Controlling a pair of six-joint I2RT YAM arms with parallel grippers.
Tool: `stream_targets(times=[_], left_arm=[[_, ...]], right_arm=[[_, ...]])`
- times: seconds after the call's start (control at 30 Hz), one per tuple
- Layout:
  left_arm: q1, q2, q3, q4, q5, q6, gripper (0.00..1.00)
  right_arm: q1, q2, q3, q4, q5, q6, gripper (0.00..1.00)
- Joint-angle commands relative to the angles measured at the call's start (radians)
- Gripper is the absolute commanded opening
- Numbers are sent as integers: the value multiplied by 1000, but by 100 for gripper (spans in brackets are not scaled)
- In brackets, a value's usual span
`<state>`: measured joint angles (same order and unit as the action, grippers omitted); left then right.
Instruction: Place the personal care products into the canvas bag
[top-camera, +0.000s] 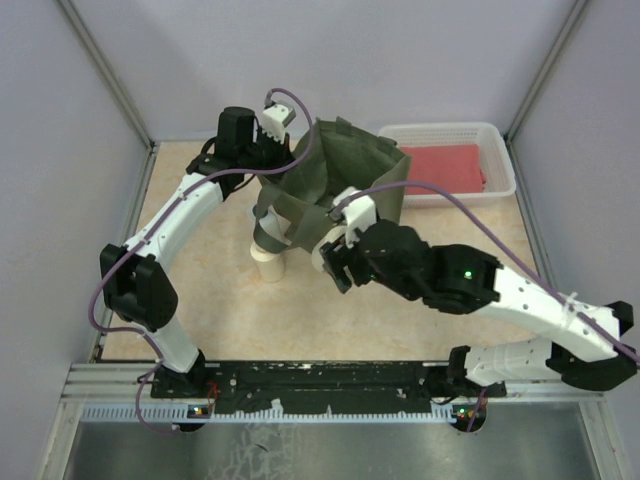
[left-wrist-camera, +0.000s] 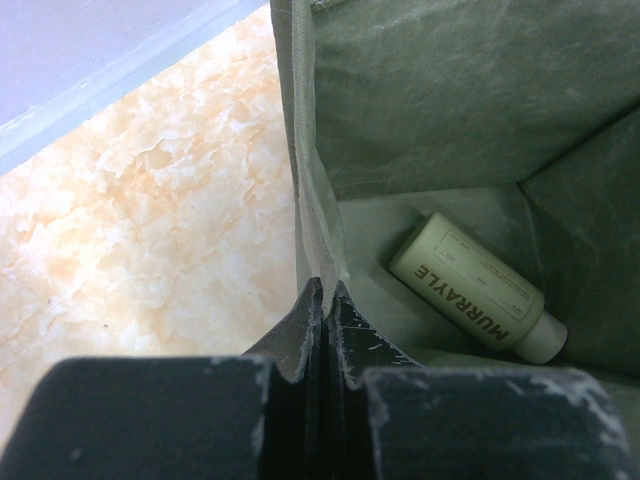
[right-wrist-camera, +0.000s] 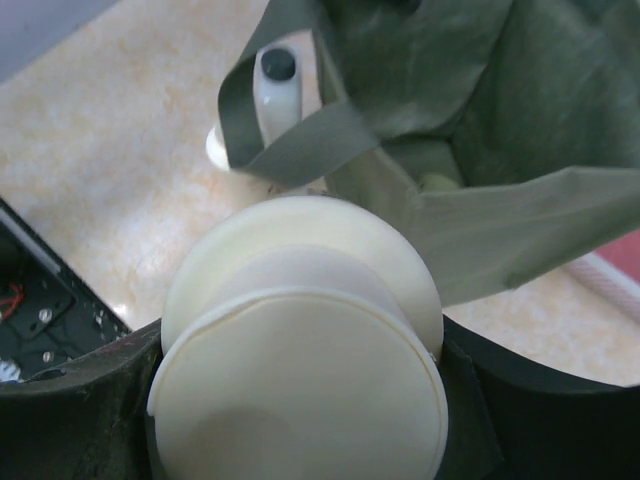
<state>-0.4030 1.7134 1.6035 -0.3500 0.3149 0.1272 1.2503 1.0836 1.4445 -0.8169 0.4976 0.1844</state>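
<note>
Grippers both have hold of something. Nearest, on the near side of the canvas bag (top-camera: 345, 170), the right gripper (top-camera: 338, 262) stands partly open. Its fingers are clamped on either side of a bottle with a wide cream cap (right-wrist-camera: 300, 340), which it holds just short of the bag's near rim. Just beside the bag's near left corner a white bottle with a grey cap (top-camera: 270, 262) stands upright on the counter (top-camera: 220, 310); the right wrist view shows it through one of the bag's loop handles (right-wrist-camera: 300, 148). Inside the bag a pale yellowish bottle (left-wrist-camera: 475, 298) lies on its side on the bottom, lettering up. At the bag's far left rim the left gripper (left-wrist-camera: 325, 300) is fully closed, pinching the fabric edge. Beyond the bag, to its right, a white mesh basket (top-camera: 497, 150) holds a red folded cloth (top-camera: 445, 165).
</note>
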Motion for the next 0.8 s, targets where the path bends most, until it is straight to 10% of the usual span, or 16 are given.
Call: stream_targets(times=[0.0,0.33,0.77], left_arm=[[4,-35,-20,-33,-3,-13,0],[3,-29,17,-47,32,-27,0],[2,-33,43,-81,63,-18,0]], right_arm=[[-32,-23,173,126,109,-147,30],[-427,265,547,110,-215,-267,30],[-584,464,382,247,-438,-221,30]])
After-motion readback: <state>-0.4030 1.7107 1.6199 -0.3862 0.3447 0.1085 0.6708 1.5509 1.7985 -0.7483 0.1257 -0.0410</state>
